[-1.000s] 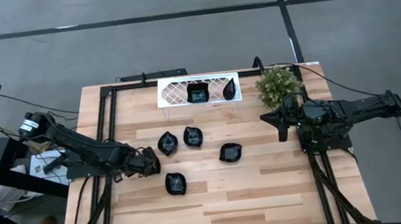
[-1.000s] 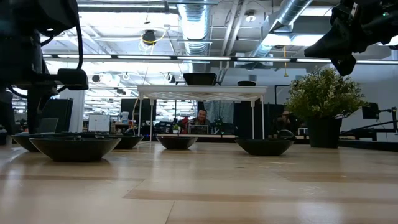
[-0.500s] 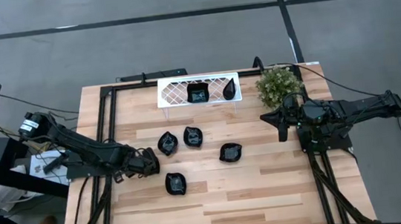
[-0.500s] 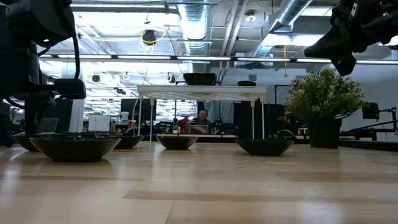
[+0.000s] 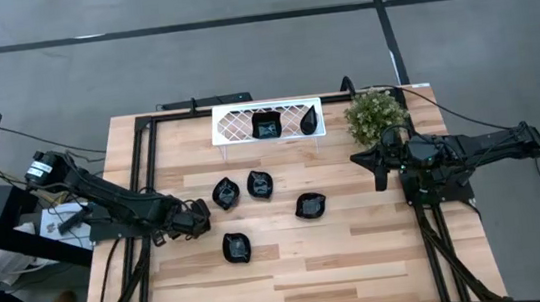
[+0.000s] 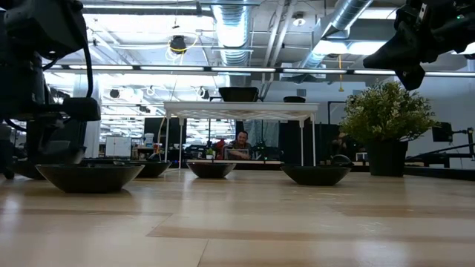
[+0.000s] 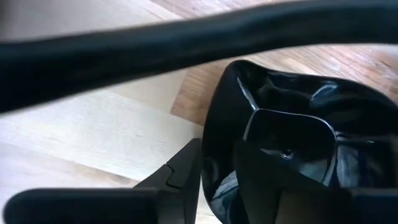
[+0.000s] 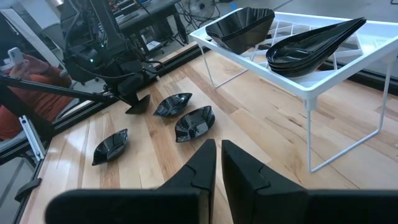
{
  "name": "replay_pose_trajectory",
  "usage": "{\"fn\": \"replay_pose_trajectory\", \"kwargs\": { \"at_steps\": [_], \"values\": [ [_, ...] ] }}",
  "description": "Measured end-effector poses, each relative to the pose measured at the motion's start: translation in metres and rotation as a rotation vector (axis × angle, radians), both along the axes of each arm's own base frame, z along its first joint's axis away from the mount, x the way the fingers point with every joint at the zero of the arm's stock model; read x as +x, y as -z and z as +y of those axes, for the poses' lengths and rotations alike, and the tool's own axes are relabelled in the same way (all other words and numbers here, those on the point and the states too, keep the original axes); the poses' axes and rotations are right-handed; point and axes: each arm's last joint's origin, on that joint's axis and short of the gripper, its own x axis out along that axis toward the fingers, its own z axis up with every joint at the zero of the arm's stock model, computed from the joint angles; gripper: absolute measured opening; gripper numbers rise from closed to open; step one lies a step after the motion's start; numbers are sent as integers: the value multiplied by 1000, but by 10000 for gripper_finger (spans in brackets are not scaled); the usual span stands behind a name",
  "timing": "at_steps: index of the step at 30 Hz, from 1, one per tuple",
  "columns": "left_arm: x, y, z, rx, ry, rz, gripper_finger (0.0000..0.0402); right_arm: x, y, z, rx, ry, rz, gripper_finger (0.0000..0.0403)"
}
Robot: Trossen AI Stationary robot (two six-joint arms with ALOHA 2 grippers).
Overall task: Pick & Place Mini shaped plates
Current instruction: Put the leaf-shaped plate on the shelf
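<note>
Several mini shaped plates, small glossy black dishes, lie mid-table: one, a second, a third and a squarish one nearest the front. Two stacks rest on the white lattice tray, one of squarish plates and one of teardrop plates. My left gripper is low at the table's left. In the left wrist view a further black plate fills the picture, its rim between my open fingers. My right gripper hovers shut and empty beside the plant.
A green potted plant stands at the back right, close to the right arm. The tray stands on thin legs at the back. Black frame rails run along both table sides. A person sits far behind the table.
My left gripper has sunk toward the table and drawn slightly left, its fingers narrowing a little around the plate's rim. The right arm and the other plates have not moved.
</note>
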Motion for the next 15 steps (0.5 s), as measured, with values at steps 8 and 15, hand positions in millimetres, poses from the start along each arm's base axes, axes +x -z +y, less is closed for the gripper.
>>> {"fn": "replay_pose_trajectory", "kwargs": {
  "at_steps": [8,15],
  "values": [
    [6,0,-2,1,-2,-66,51,0,0,0,0,0,0,21],
    [8,-1,-1,15,7,-92,10,0,0,0,0,0,0,21]
  ]
}}
